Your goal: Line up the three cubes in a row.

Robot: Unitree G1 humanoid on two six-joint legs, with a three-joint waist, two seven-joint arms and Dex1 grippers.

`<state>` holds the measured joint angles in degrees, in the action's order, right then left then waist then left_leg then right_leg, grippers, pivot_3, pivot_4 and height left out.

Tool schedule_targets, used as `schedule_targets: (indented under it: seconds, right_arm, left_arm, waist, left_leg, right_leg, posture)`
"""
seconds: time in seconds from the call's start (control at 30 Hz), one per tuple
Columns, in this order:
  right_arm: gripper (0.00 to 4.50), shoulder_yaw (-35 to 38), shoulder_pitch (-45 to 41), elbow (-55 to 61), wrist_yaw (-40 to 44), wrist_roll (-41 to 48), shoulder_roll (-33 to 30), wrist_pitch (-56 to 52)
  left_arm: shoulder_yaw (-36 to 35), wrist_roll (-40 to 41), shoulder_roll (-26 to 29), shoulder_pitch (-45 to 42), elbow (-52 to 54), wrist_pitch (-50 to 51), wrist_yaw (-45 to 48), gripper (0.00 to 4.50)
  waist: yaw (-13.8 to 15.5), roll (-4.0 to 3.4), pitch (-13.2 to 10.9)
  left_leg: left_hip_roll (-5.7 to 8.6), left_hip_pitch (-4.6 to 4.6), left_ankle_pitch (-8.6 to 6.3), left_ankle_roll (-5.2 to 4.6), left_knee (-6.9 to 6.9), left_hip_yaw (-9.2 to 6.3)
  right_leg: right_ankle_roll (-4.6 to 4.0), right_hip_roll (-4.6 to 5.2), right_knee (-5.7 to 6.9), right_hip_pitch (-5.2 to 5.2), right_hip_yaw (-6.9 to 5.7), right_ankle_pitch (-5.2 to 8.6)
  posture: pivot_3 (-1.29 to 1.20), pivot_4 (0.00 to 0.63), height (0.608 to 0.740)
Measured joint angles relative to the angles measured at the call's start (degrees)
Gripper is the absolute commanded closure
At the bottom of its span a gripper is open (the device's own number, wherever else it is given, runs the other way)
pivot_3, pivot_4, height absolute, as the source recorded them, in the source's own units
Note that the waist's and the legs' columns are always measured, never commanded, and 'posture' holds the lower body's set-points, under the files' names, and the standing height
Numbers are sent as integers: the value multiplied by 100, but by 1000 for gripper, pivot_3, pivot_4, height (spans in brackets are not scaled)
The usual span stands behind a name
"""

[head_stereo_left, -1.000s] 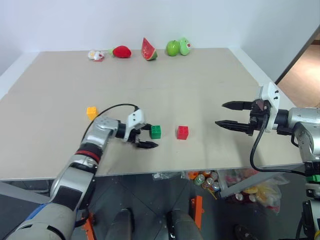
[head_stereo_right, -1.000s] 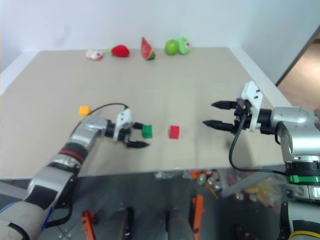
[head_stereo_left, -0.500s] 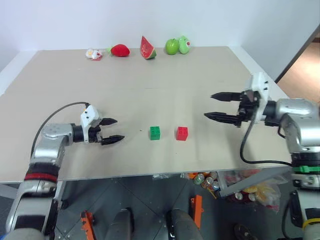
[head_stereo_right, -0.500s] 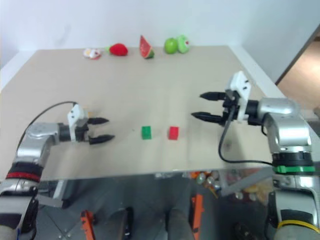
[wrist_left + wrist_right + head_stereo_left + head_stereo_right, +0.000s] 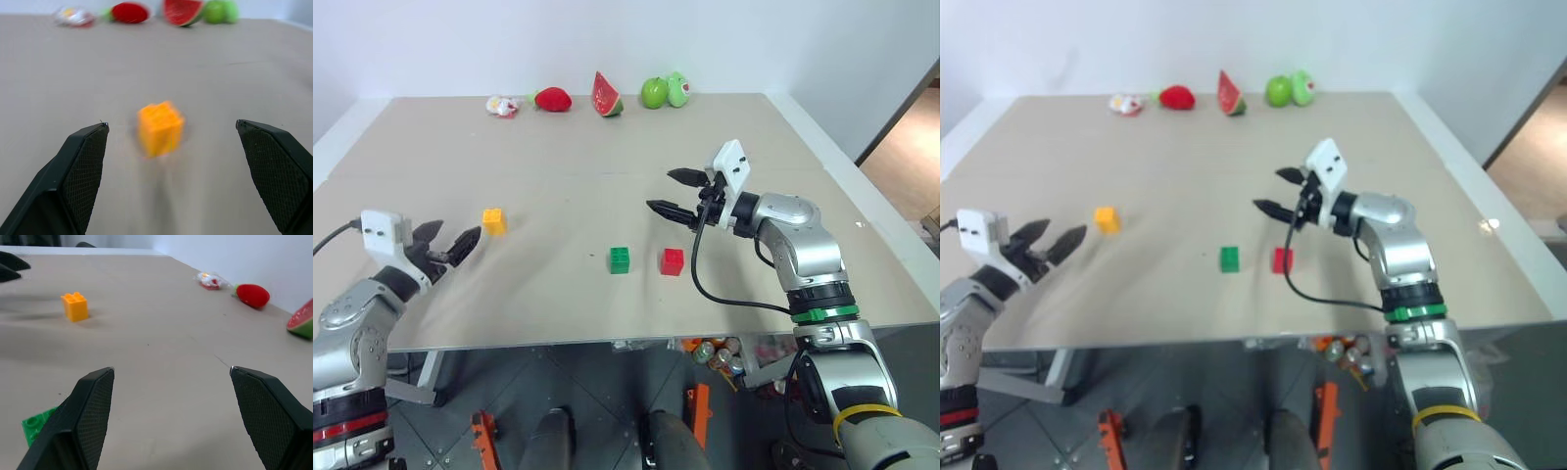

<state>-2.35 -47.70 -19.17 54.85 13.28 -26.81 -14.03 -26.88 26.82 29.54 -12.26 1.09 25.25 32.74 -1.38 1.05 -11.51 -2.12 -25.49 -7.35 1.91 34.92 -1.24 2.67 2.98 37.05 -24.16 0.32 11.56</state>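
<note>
Three small studded cubes lie on the tan table (image 5: 607, 176). The yellow-orange cube (image 5: 493, 220) sits apart at the left, while the green cube (image 5: 621, 259) and the red cube (image 5: 673, 261) stand close together near the front middle. My left gripper (image 5: 448, 245) is open at the table's left front, pointing at the yellow-orange cube (image 5: 160, 127) a short way ahead of it. Above and just behind the red cube, my right gripper (image 5: 674, 194) hovers open, pointing left, with nothing between its fingers.
Toy fruits line the table's far edge: a strawberry (image 5: 553, 99), a watermelon slice (image 5: 606, 96), a green apple (image 5: 654, 93), plus a small wrapped item (image 5: 499, 106). Bagged clutter (image 5: 724, 354) lies on the floor below the front edge.
My left gripper pulled away from the green cube and swung out to the left front, past the yellow-orange cube. My right gripper moved left, in over the red cube.
</note>
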Motion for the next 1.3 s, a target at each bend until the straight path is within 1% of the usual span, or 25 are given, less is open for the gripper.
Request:
schedule_targets:
  seconds: [0.1,0.23,0.37,0.47,0.6,0.77,1.03,1.07,1.1,1.23,1.3]
  right_arm:
    - [574,-5,10,5,280,41,-9,5]
    - [574,-5,148,212,680,213,-82,-111]
    - [574,-41,353,713,1158,468,-281,-443]
    - [574,-111,577,1304,1511,720,-507,-721]
    - [574,-161,650,1407,1456,730,-515,-788]
    - [574,-160,710,1548,1345,747,-555,-853]
    - [574,-153,798,1634,1204,789,-637,-883]
    - [574,-153,800,1634,1178,789,-643,-883]
    - [574,-153,801,1634,1154,789,-644,-883]
    - [574,-153,802,1632,1122,789,-656,-876]
    - [574,-153,802,1632,1121,789,-656,-860]
  left_arm:
    - [40,-41,-80,50,-1,-2,-258,191]
    - [295,-172,-89,-25,-63,-24,-369,191]
    - [528,-298,-106,-312,-349,-68,-456,191]
    - [851,-563,-138,-723,-926,-181,-509,191]
    - [1171,-800,-204,-1158,-1508,-297,-562,191]
    - [1363,-954,-211,-1543,-2048,-444,-600,191]
    - [1407,-1121,-291,-1984,-2775,-630,-761,191]
    - [1408,-1137,-334,-2038,-2840,-658,-783,783]
    - [1412,-1149,-356,-2065,-2880,-670,-807,1041]
    - [1410,-1173,-390,-2159,-2994,-742,-884,2419]
    - [1413,-1173,-407,-2203,-3020,-744,-889,3002]
  waist:
    - [14,1,0]
    - [12,1,1]
    - [12,2,1]
    - [16,4,2]
    - [11,8,3]
    - [12,9,3]
    - [13,11,2]
    - [13,11,2]
    - [13,12,2]
    - [13,12,2]
    - [13,13,2]
  left_leg:
    - [-7,0,0,0,0,5]
    - [-11,0,0,0,0,11]
    - [-14,0,0,1,-2,15]
    - [-15,0,-1,1,-4,16]
    - [-15,1,0,1,-3,17]
    - [-22,1,-1,2,-8,19]
    - [-22,1,-1,4,-9,19]
    - [-22,1,-1,4,-9,19]
    - [-22,1,-1,4,-9,19]
    - [-22,1,-1,4,-9,19]
    - [-22,1,-1,4,-9,19]
  right_leg:
    - [-1,-2,1,0,-1,-1]
    - [-4,-3,0,-2,-1,-3]
    - [-6,-4,0,-5,-2,-2]
    - [-7,-5,0,-5,-2,-1]
    - [-8,-6,0,-9,-2,-5]
    - [-13,-11,0,-12,-2,-3]
    - [-12,-12,-1,-12,-2,-2]
    - [-12,-12,-1,-11,-2,-2]
    - [-12,-12,-1,-11,-2,-3]
    - [-12,-13,-1,-11,-2,-3]
    - [-11,-12,-1,-11,-2,-3]
  posture:
    - [0,150,740]
    - [0,150,740]
    - [0,150,740]
    - [0,150,740]
    - [0,150,740]
    - [0,150,740]
    - [0,150,740]
    - [0,150,740]
    - [0,150,740]
    - [0,150,740]
    - [0,150,740]
